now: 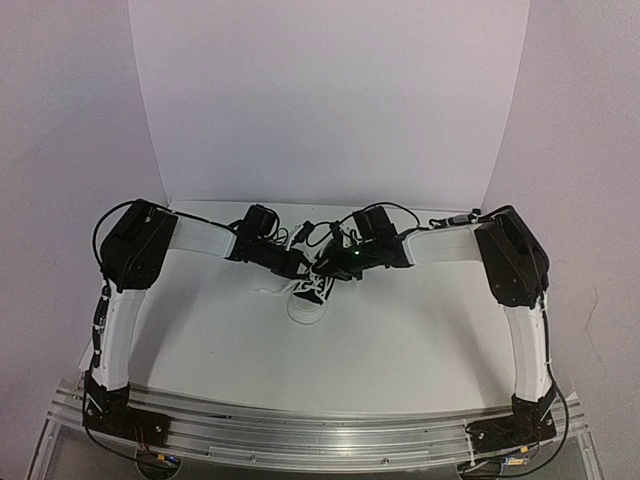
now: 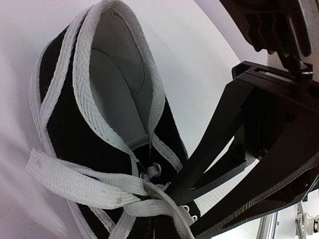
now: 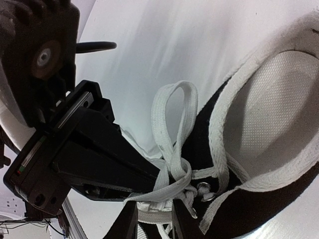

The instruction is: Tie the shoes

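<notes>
The black sneaker (image 1: 309, 297) with white toe cap sits mid-table, between both grippers. In the left wrist view the shoe (image 2: 60, 124) fills the left, its white laces (image 2: 75, 181) crossing by the top eyelets. In the right wrist view a lace loop (image 3: 172, 124) stands up from a wrapped crossing (image 3: 187, 185) beside the shoe (image 3: 249, 209). My left gripper (image 1: 292, 266) shows in the right wrist view (image 3: 149, 183), its fingers meeting on a lace strand. My right gripper (image 1: 337, 266) (image 3: 153, 215) has a bunch of lace between its open fingers at the bottom edge.
The white table (image 1: 420, 340) is ringed by white backdrop walls. An aluminium rail (image 1: 320, 435) carrying both arm bases runs along the near edge. The grippers' cables (image 1: 308, 232) loop behind the shoe. In the left wrist view the right gripper (image 2: 174, 191) reaches in from the right.
</notes>
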`<state>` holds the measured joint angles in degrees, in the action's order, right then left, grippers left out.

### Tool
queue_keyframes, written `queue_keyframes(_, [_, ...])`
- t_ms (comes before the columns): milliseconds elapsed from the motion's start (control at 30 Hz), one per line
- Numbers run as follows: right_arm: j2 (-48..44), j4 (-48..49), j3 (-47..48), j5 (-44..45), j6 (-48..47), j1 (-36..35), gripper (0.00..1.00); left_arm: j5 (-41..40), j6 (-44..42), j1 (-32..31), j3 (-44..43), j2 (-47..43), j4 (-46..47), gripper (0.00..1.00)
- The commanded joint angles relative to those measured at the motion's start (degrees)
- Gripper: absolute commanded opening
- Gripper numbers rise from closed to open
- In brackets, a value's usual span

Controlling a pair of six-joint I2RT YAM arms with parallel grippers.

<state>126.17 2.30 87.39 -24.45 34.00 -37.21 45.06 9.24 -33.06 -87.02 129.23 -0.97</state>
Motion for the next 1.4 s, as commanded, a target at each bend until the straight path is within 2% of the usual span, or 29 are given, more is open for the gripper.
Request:
queue_keyframes(0, [1.7,1.2,1.3,-0.5,0.9,-0.2,0.26,1.6,0.7,-0.4,-2.2,0.2,2.7,0.0])
queue_keyframes(100, [2.7,1.3,2.3,-0.9,1.2,-0.2,0.23,2.1,1.6,-0.4,-1.7,0.2,3.3,0.0])
queue_keyframes(267, [2.7,2.4,0.8,-0.8,1.5,-0.3,0.09,3.3,4.5,-0.4,-1.7,0.2,6.0,0.0])
queue_keyframes(500, [1.7,3.9,0.3,-0.9,1.3,-0.2,0.0,3.4,4.6,-0.4,-0.9,0.3,6.5,0.0])
queue_keyframes(767, [-2.5,4.4,-3.8,3.5,2.1,0.7,0.0,2.0,-1.8,-0.1,-3.0,-0.2,1.4,0.05])
queue_keyframes(1033, [-3.5,4.7,-4.3,3.0,1.3,0.7,0.0,2.1,-1.9,0.2,-2.8,0.1,1.5,0.05])
queue_keyframes(1167, [-4.6,4.8,-4.6,3.9,1.4,0.9,0.0,1.8,-3.2,0.4,-3.9,-0.1,-1.1,0.18])
queue_keyframes(1367, [-4.8,4.5,-5.0,5.2,2.2,1.0,0.0,2.3,-4.9,1.1,-5.8,-1.2,-5.7,0.22])
